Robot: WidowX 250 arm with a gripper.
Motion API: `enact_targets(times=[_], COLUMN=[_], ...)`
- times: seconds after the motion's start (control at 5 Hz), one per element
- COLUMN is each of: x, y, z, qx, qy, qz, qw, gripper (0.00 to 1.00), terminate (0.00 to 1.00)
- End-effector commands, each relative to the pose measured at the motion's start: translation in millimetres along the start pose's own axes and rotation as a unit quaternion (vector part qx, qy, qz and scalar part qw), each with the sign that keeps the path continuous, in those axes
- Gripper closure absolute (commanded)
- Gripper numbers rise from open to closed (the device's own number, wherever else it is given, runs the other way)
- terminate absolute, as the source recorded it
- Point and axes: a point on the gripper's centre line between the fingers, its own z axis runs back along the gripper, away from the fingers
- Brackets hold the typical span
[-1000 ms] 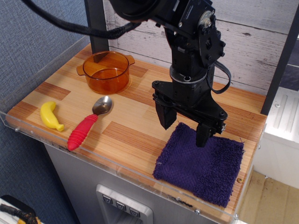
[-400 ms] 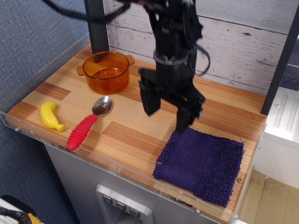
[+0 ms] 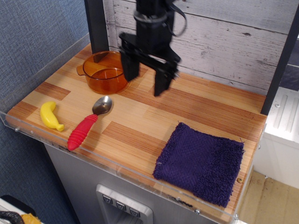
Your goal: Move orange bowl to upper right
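On wooden table [image 3: 140, 121]: orange bowl [image 3: 103, 72], purple towel [image 3: 202, 162]; plank wall behind.

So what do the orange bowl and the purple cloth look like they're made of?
Orange bowl: probably plastic or tinted glass; it is translucent amber with a glossy rim, and the wood shows through it. Purple cloth: looks like terry towelling, matte with a fuzzy looped pile and fraying edges.

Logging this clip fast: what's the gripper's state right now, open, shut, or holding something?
Gripper: open, jaws spread wide, holding nothing; its left finger is in front of the orange bowl rim.
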Motion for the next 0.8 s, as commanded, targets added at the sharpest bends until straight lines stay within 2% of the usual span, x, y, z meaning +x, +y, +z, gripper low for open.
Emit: enact_targets(times=[0.0, 0.2, 0.6], x=[9, 17, 32], y=[54, 66, 80], z=[7, -3, -33], qx=[0.028, 0.041, 0.051], qy=[-0.033, -0.032, -0.057], qz=[0.0, -0.012, -0.03], qw=[0.9991, 0.9986, 0.9966], gripper=[0.0, 0.0, 0.0], terminate=[0.0, 0.0, 0.0])
